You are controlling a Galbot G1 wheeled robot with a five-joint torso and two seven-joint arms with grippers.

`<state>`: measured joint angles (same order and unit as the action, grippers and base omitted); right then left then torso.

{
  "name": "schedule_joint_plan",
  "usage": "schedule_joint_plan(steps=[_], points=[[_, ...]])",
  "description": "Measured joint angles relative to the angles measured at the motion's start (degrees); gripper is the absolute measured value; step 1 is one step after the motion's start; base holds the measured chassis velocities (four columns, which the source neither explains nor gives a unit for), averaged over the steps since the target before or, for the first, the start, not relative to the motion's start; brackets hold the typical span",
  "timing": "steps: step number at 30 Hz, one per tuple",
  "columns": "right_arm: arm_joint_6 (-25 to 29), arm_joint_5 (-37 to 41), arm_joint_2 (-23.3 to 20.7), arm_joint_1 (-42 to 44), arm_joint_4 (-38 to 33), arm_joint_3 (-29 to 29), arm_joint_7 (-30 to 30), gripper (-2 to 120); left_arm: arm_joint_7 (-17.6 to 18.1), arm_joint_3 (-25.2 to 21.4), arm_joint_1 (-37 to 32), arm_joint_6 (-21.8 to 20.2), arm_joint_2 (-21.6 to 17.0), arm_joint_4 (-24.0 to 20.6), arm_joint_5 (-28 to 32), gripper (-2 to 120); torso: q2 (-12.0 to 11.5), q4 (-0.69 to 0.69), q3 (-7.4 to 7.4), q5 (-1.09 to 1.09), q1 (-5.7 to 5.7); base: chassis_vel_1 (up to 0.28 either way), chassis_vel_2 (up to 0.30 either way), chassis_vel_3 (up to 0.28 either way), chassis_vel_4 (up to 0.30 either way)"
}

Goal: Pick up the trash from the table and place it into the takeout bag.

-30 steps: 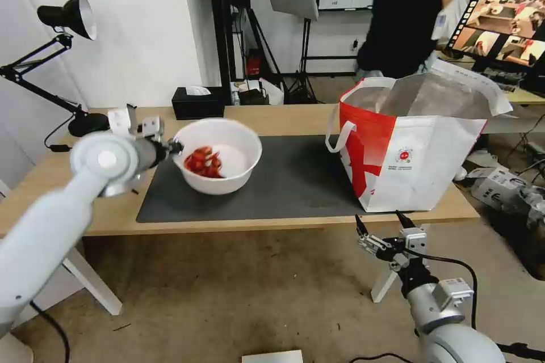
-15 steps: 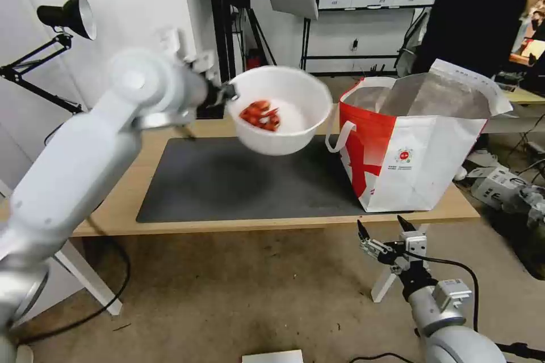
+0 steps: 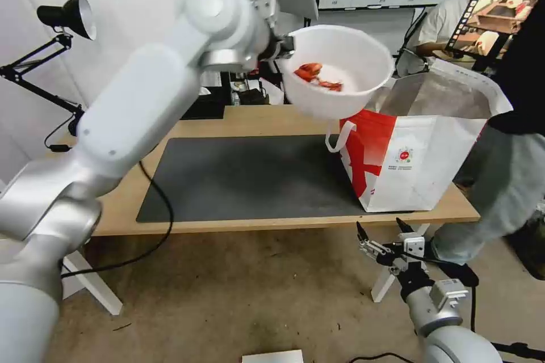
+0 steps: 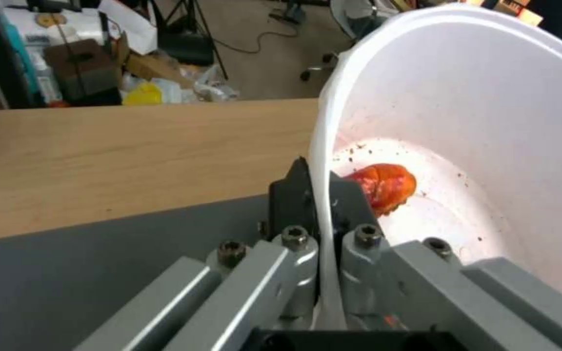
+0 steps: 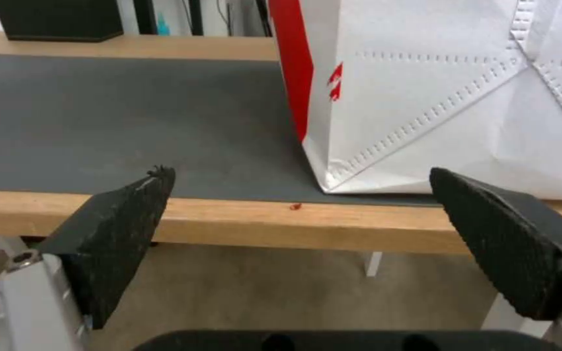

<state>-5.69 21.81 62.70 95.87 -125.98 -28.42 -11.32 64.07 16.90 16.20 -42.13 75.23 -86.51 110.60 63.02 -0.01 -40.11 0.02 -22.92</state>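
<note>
Black jaws of the left gripper [image 4: 320, 195] pinch the thin rim of the white bowl [image 3: 336, 71], one pad inside the wall and one outside. Red shell scraps [image 3: 318, 75] lie in the bottom of the bowl, which tilts a little and hangs in the air, clear of the tabletop [image 3: 267, 118]. In the head view the bowl sits at the near-left upper edge of the takeout bag [image 3: 417, 142], overlapping its rim and white loop handle [image 3: 336, 137]. The bag stands upright on the right end of the dark grey mat [image 3: 244, 176], its silver-lined mouth open. A tiny red fleck [image 5: 295, 206] lies on the wood edge in front of the bag.

In front of the tabletop's front edge, the right gripper [image 3: 381, 231] waits with its jaws spread wide and nothing between them, pointing toward the bag's lower corner.
</note>
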Motion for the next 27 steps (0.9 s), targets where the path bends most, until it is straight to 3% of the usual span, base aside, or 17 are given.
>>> schedule_joint_plan(steps=[12, 24, 27], points=[[0.0, -0.1, 0.2, 0.2, -0.2, 0.3, -0.1, 100, -0.1, -0.5, 2.2, 0.0, 11.1, 10.1, -6.2, 0, 0.0, 0.0, 0.0, 0.0, 0.0, 0.0, 0.0, 0.0, 0.0], [0.0, -0.2, 0.5, 0.4, -0.2, 0.5, -0.2, 100, -0.7, -0.8, 3.5, 0.0, 15.5, 14.2, -9.2, 0, 0.0, 0.0, 0.0, -0.01, 0.0, 0.0, 0.0, 0.0, 0.0], [0.0, -0.2, 0.7, 0.5, -0.4, 0.6, -0.2, 100, -2.3, 0.0, 3.6, 0.5, 16.4, 14.9, -11.7, 0, 0.0, 0.0, 0.0, 0.0, 0.0, 0.0, 0.0, 0.0, 0.0]])
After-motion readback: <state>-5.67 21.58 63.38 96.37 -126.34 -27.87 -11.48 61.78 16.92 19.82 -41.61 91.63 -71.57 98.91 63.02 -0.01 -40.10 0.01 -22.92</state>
